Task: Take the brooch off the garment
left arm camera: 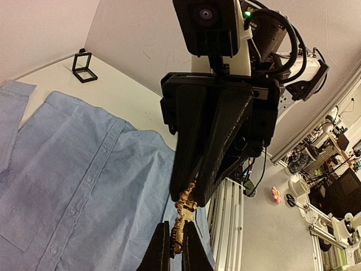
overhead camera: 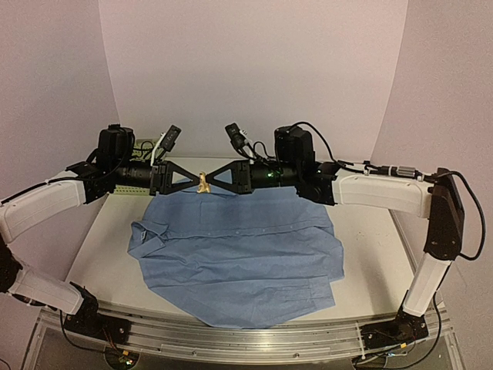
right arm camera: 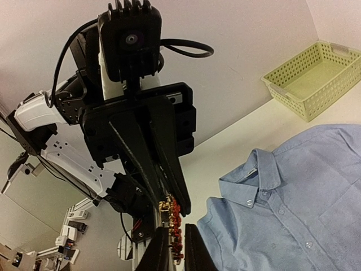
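The brooch (overhead camera: 202, 183), a small orange-red and gold cluster, hangs in the air above the back edge of the garment (overhead camera: 239, 254), apart from the cloth. The garment is a light blue shirt lying flat on the table. My two arms meet tip to tip at the brooch. The left gripper (left arm camera: 176, 228) is shut on one end of the brooch (left arm camera: 183, 212), and the right gripper (left arm camera: 194, 189) pinches its other end. In the right wrist view the brooch (right arm camera: 176, 217) sits between the right gripper (right arm camera: 176, 234) fingers, with the shirt collar (right arm camera: 265, 169) below.
A green mesh basket (right arm camera: 313, 76) stands at the back left of the table, behind the left arm (overhead camera: 46, 204). A small black square box (left arm camera: 84, 66) sits by the back wall. The metal rail (overhead camera: 231, 339) runs along the near table edge.
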Available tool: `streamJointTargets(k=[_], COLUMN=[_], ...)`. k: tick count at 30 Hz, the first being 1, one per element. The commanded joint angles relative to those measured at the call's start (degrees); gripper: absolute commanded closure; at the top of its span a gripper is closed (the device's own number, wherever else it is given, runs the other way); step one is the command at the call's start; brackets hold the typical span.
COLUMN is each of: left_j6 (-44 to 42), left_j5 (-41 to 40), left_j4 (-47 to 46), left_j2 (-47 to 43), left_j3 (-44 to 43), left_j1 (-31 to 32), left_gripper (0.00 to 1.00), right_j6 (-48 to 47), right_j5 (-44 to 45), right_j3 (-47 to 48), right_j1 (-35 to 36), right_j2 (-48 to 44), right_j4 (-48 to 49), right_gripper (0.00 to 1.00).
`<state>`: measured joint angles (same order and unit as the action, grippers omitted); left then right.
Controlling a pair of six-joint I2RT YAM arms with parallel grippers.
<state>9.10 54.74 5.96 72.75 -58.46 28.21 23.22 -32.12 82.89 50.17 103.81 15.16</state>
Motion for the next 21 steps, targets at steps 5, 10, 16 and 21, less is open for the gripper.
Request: streamJointTargets(k=[5, 10, 16, 21], left_j6=[-0.1, -7.6, -17.8, -20.5], left_j5=[1.6, 3.2, 5.4, 7.0], left_j4=[-1.9, 7.5, 17.9, 21.4], left_j2=[-1.1, 0.2, 2.9, 5.1], left_j3=[-0.8, -4.1, -9.3, -12.4], left_j1=[0.1, -0.4, -0.5, -0.5], left_gripper=[1.0, 0.77, 0.68, 0.68], right_j6=[-0.8, -6.9, -9.9, -11.5], right_j5=[-1.7, -0.2, 1.2, 1.6], right_j3=[2.4, 5.0, 7.7, 10.0], right_j1=[0.2, 0.2, 0.2, 0.4], right_j2=[0.4, -0.6, -0.4, 0.4], right_j4=[-1.0, -9.7, -15.4, -19.3], right_gripper=[1.0, 1.0, 1.0, 1.0])
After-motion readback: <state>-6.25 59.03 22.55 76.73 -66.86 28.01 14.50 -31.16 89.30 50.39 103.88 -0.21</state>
